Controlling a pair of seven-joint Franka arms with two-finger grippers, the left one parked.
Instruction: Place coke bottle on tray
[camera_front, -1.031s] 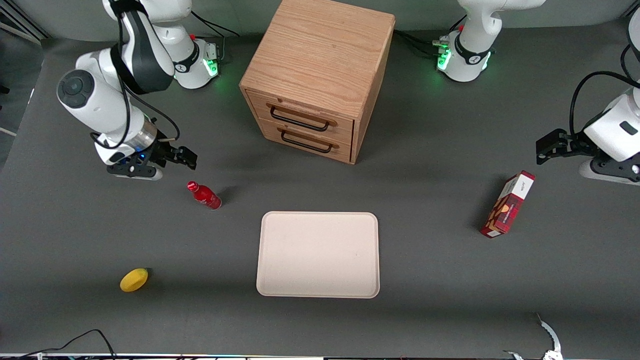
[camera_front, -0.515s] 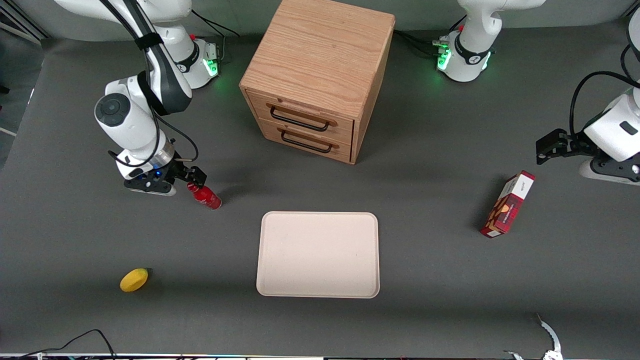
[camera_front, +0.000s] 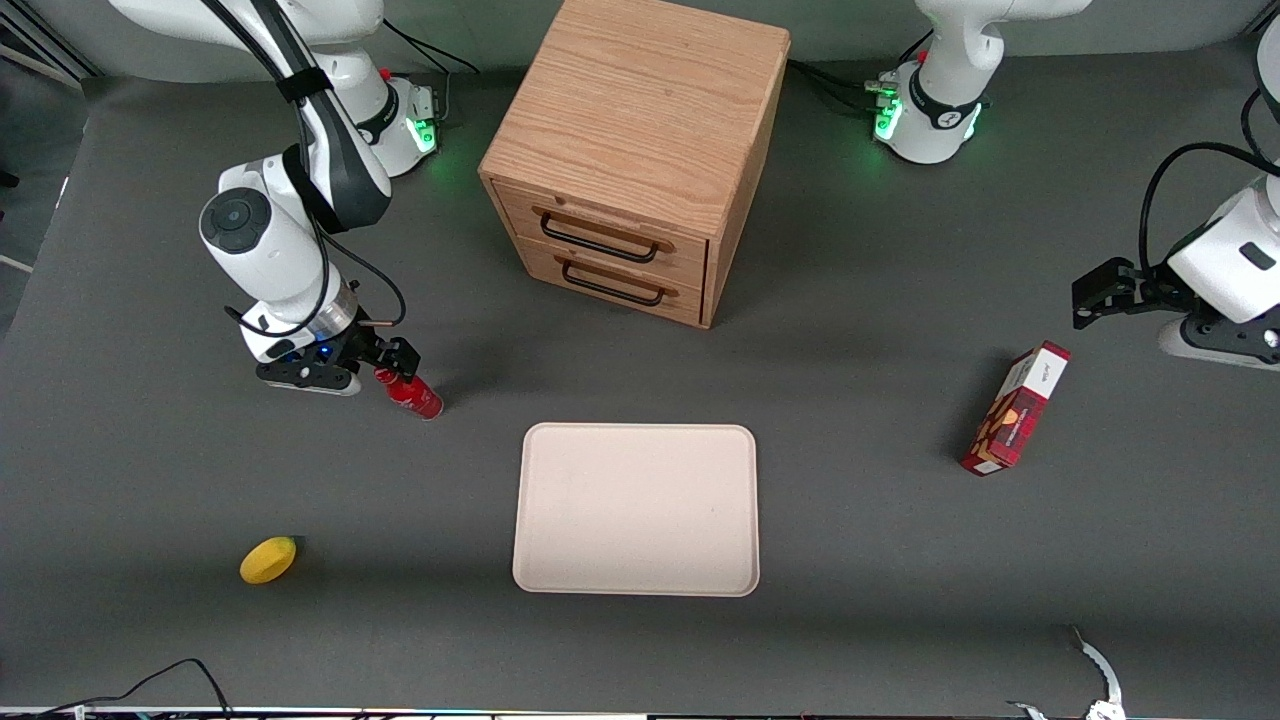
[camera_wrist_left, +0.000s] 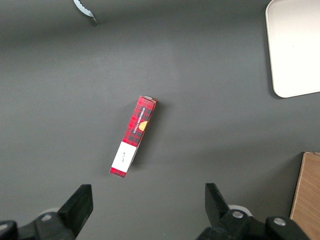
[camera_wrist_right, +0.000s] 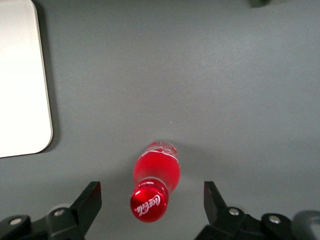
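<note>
bottle (camera_front: 412, 393): small, glossy red, red cap with white script, narrow neck; stands upright on the tabletop (camera_front: 860, 560), clear of the tray and toward the working arm's end. tool (camera_front: 385, 361): directly above the cap, fingers spread wide to either side, not touching. tray (camera_front: 636, 510): large, flat, pale cream-pink, rounded corners, low rim; nearer the front camera than the bottle.

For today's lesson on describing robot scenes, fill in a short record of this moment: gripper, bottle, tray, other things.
gripper: gripper open, fingers either side of the bottle's cap, not closed on it
coke bottle: coke bottle upright on the table, not on the tray
tray: tray nothing on it, nearer the front camera than the drawer cabinet
other things: lemon; snack box toward the parked arm's end
</note>
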